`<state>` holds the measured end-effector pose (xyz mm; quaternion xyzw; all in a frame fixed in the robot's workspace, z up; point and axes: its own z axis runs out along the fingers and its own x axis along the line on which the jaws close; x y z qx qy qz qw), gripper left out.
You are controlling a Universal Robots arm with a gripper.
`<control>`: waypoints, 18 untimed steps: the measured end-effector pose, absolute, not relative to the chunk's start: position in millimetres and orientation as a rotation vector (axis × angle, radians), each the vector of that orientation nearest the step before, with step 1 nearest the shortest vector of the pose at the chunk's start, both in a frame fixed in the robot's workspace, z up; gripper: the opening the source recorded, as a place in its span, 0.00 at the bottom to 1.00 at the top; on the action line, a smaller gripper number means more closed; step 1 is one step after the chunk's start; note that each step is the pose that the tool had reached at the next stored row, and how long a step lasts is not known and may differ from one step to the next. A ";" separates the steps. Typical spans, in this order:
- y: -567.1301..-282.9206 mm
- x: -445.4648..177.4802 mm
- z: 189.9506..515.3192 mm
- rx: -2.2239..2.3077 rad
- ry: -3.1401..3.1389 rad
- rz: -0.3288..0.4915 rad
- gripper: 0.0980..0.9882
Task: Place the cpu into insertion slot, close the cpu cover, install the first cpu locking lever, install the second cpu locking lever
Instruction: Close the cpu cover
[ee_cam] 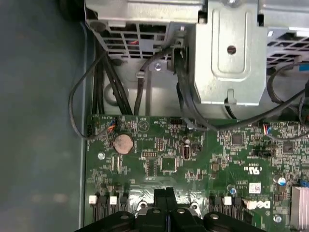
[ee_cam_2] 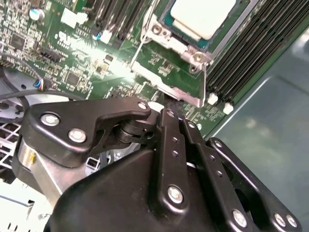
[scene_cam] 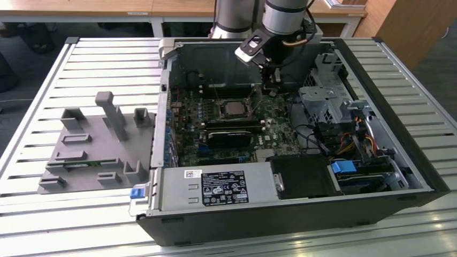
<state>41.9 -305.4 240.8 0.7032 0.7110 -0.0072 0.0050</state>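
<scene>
Gripper [ee_cam: 166, 195] fingers are pressing together at the tips in the first wrist view, hanging over the green board [ee_cam: 169, 159], where a coin cell [ee_cam: 123, 143], a grey drive cage [ee_cam: 231, 53] and black cables [ee_cam: 79, 96] against the case wall are showing. Second wrist view is showing what that one is not: the cpu [ee_cam_2: 203, 14] is sitting flat in the slot [ee_cam_2: 175, 46], silver face up, and the cover [ee_cam_2: 164, 83] is lying swung open away from it, board showing through its window. Black fingertips are hanging just beside the cover's free edge; whether they are touching it I cannot tell. Memory slots [ee_cam_2: 251, 53] are running along one side of the slot. Exterior view is giving the wider setting: the arm is reaching down into the open case [scene_cam: 286, 227], which is lying on a slatted table [scene_cam: 71, 230], with the gripper just to the exterior view's right of the cpu and a grey fixture [scene_cam: 93, 144] resting outside the case on the exterior view's left
</scene>
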 end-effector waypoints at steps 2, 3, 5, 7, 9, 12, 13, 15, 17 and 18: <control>-305.4 36.5 240.3 2.202 2.227 -0.022 0.01; -305.4 34.8 240.1 2.202 2.227 -0.022 0.01; -305.4 31.8 239.7 2.202 2.227 -0.022 0.01; -305.4 29.6 239.4 2.202 2.227 -0.023 0.01; -305.3 27.4 238.9 2.202 2.227 -0.023 0.01; -305.4 24.8 237.9 2.202 2.227 -0.022 0.01; -305.4 24.1 237.5 2.202 2.227 -0.022 0.01; -305.4 22.9 236.8 2.202 2.227 -0.023 0.01; -305.4 22.1 236.0 2.202 2.227 -0.023 0.01; -305.4 21.6 235.5 2.202 2.227 -0.023 0.01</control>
